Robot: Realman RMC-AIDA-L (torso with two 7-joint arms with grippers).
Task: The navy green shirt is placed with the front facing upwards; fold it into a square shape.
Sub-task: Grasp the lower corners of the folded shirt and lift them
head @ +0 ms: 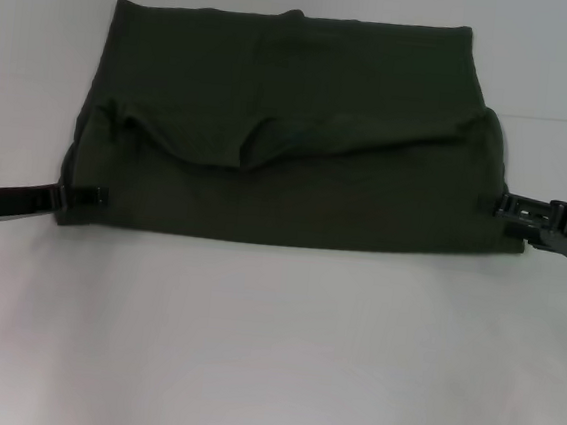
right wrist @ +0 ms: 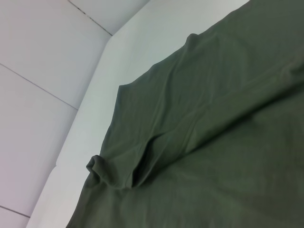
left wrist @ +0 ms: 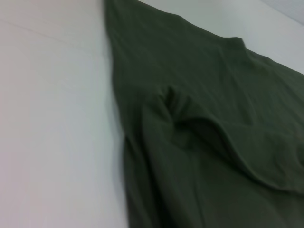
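Lying between both grippers, navy green shirt (head: 288, 163): left gripper (head: 94, 195) & right gripper (head: 505, 205) jaws are open at its side edges

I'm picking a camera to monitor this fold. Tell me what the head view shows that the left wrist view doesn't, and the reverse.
Only the head view shows the whole navy green shirt as a wide folded shape, with the left gripper at one side edge and the right gripper at the other. Only the left wrist view shows a close look at a puckered bunch of cloth beside the shirt's edge; no gripper appears there. Both show the shirt lying on the white table.
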